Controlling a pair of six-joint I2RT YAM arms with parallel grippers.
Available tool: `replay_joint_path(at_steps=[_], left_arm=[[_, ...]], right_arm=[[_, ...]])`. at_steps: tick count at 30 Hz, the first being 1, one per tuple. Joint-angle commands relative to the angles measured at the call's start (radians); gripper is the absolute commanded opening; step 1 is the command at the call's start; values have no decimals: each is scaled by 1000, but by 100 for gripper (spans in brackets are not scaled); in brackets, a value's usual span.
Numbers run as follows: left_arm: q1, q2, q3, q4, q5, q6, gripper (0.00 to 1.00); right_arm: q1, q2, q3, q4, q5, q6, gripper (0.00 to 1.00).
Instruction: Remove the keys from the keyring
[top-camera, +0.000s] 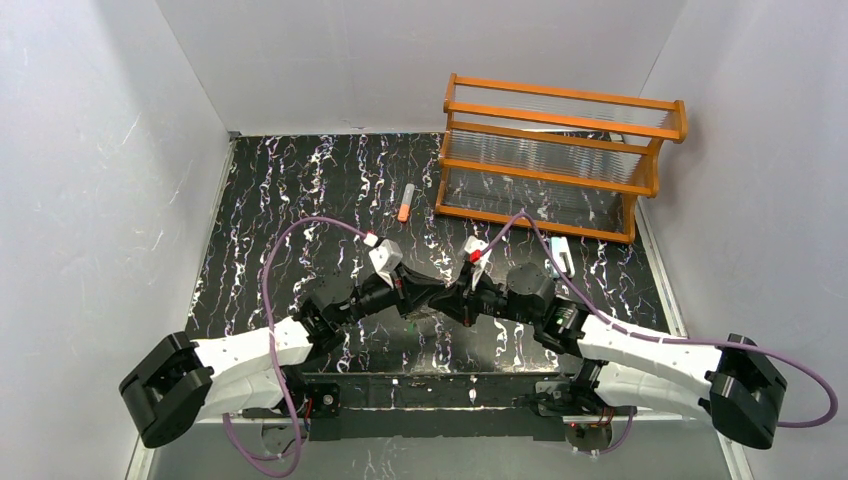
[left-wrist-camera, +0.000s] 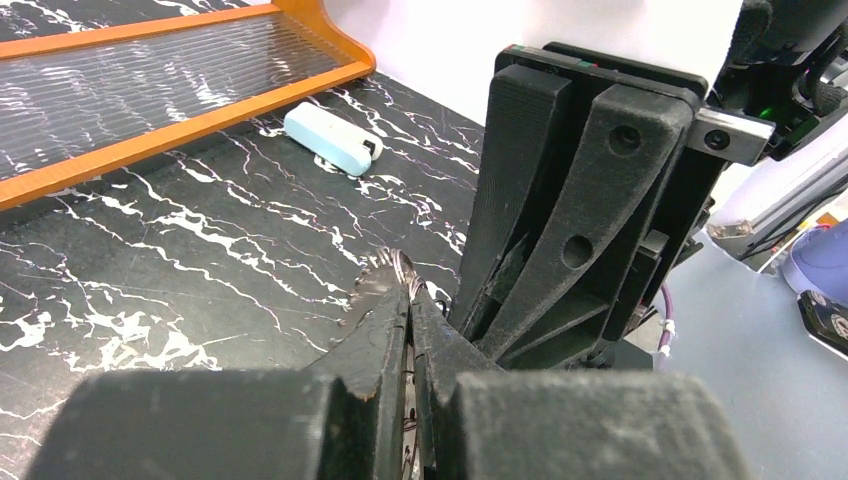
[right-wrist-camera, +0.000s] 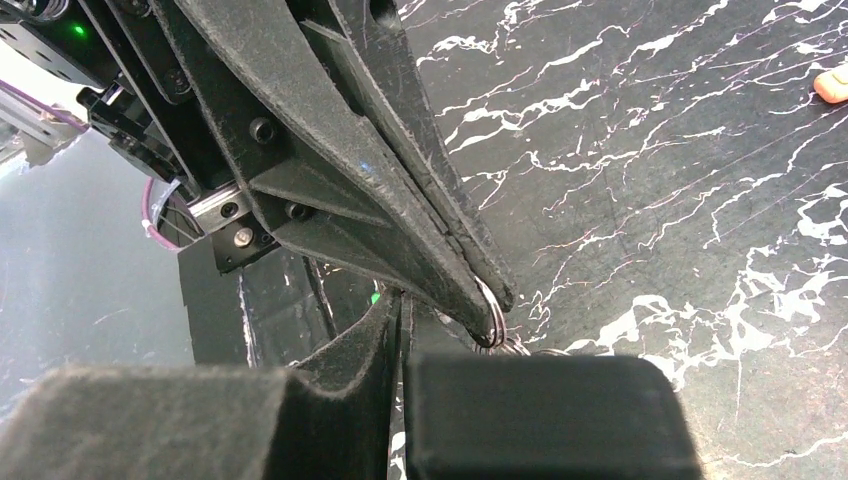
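My left gripper (top-camera: 436, 290) and right gripper (top-camera: 457, 297) meet tip to tip at the table's middle. In the left wrist view the left gripper (left-wrist-camera: 410, 292) is shut on the keyring (left-wrist-camera: 398, 266). Its wire loops and a toothed grey edge stick out past the fingertips. The right gripper (left-wrist-camera: 478, 305) stands close beside it. In the right wrist view the right gripper (right-wrist-camera: 400, 306) is shut, with a green key speck (right-wrist-camera: 376, 297) at its tips. The keyring (right-wrist-camera: 493, 320) hangs from the left gripper's fingertips (right-wrist-camera: 470, 290). The red and dark-and-white keys are hidden.
An orange wooden rack (top-camera: 560, 160) stands at the back right and also shows in the left wrist view (left-wrist-camera: 170, 125). A pale white-blue clip (top-camera: 562, 252) lies in front of it. An orange-and-grey tube (top-camera: 405, 203) lies to the rack's left.
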Motion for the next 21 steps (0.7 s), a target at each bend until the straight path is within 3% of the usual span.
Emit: replay_joint_path(at_steps=[1, 5, 11, 15, 21], left_arm=[[-19, -9, -6, 105, -40, 0, 0], [-20, -50, -36, 108, -121, -4, 0], [5, -31, -45, 166, -90, -59, 0], [24, -7, -68, 296, -72, -131, 0], [28, 36, -96, 460, -52, -199, 0]], right_arm=[[8, -7, 7, 106, 16, -29, 11], [9, -115, -16, 18, 67, -57, 23], [8, -270, -45, -133, 201, -133, 39], [3, -310, -93, -137, 257, -157, 44], [-28, -341, -146, -32, 220, -170, 52]])
